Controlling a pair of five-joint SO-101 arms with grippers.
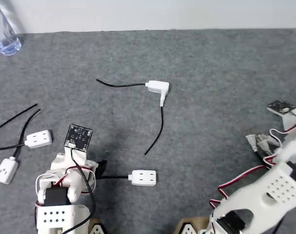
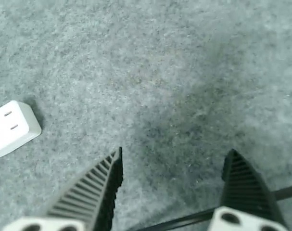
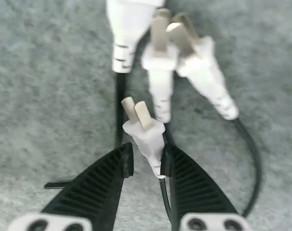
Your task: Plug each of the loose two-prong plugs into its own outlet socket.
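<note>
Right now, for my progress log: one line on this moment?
left claw: open above carpet | right claw: part open around plug | socket by left claw: empty

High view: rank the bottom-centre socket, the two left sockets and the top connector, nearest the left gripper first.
1. Bottom-centre socket, just beside the left gripper.
2. Upper left socket, toward the left edge.
3. Edge socket, far left, and top connector, mid-table: too close to call.
</note>
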